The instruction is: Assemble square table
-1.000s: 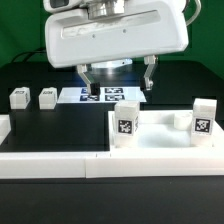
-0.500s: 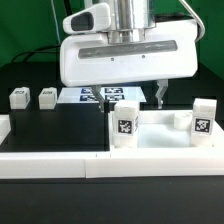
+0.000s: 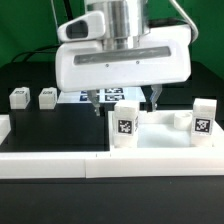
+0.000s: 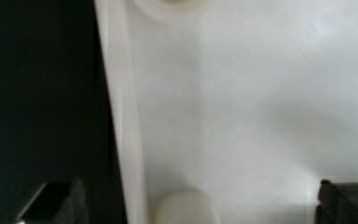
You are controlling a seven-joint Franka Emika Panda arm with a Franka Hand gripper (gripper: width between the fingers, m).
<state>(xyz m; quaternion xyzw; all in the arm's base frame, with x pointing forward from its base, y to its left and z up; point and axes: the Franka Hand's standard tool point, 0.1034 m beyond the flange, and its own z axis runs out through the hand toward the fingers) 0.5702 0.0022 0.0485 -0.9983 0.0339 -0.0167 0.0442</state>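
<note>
The square table's white panel point(image 3: 160, 138) lies at the exterior view's right. Two tagged leg pegs point(image 3: 125, 124) point(image 3: 203, 119) stand upright on it. Two more leg pegs point(image 3: 18, 98) point(image 3: 47, 97) sit on the black surface at the left. My gripper point(image 3: 125, 99) hangs low behind the panel's left peg, open and holding nothing. In the wrist view the panel point(image 4: 247, 110) fills most of the picture, with a round socket point(image 4: 179, 205) between my fingertips point(image 4: 350, 200). One finger is over the black surface, the other over the panel.
The marker board point(image 3: 75, 95) lies flat behind the gripper. Long white bars point(image 3: 50, 165) edge the black surface point(image 3: 55, 128) at the front and at the exterior view's left.
The gripper has come down and shifted slightly to the exterior view's right, toward the panel's left peg. Its jaws stayed open.
</note>
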